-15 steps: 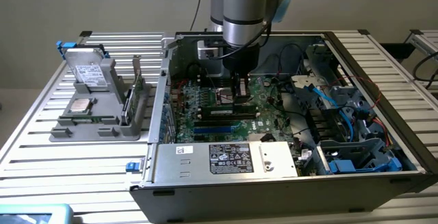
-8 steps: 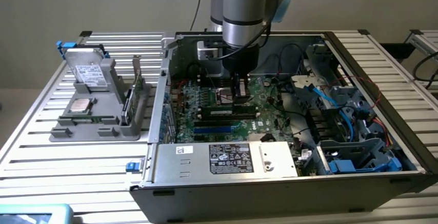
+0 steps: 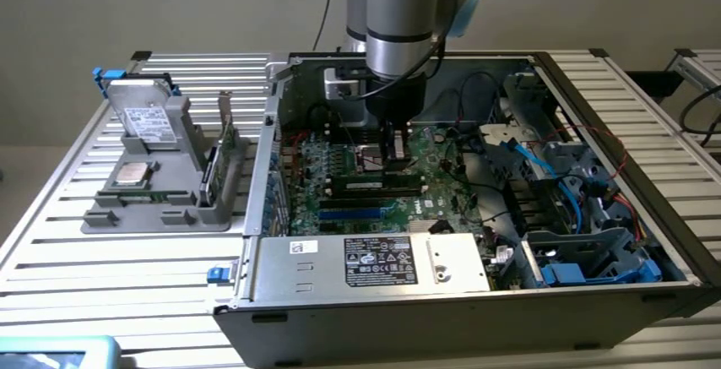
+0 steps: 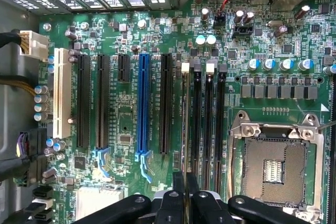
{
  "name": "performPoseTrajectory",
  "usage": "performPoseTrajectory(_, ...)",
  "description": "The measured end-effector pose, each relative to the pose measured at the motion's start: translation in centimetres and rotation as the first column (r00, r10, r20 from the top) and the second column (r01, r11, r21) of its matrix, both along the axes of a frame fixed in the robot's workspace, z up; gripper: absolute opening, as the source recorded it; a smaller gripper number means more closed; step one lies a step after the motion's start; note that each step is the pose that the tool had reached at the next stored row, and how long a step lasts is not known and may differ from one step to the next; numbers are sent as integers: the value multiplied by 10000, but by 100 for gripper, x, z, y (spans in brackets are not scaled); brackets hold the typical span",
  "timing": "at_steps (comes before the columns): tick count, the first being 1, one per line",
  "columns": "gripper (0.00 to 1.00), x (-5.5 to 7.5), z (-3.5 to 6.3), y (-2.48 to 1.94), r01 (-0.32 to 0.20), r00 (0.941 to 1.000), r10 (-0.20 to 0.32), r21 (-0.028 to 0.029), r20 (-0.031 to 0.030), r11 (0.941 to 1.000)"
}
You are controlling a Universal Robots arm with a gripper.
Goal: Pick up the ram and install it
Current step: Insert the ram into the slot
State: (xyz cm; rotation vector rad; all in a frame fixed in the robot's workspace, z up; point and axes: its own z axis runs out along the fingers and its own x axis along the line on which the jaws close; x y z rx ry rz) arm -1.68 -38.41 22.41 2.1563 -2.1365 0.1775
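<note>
Shows a slatted table bearing an open computer case, with a grey parts tray at the exterior view's left. Sets the arm upright over the motherboard. Presents the gripper with fingers pressed together, in line above the ram; contact not discernible. Locates the ram upright between blue expansion slot and processor socket.

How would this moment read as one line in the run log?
arm: inside case | fingers: shut on ram | ram: on edge on motherboard
</note>
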Motion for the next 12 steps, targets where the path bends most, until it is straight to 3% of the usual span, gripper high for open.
performPoseTrajectory(7, 15, -2, -2, 0, -18, 10000, 18, -1, -2, 10000)
performPoseTrajectory(10, 27, 0, 2, 0, -25, 10000, 25, 0, 0, 10000)
performPoseTrajectory(12, 27, 16, 21, 0, -27, 10000, 27, 0, 0, 10000)
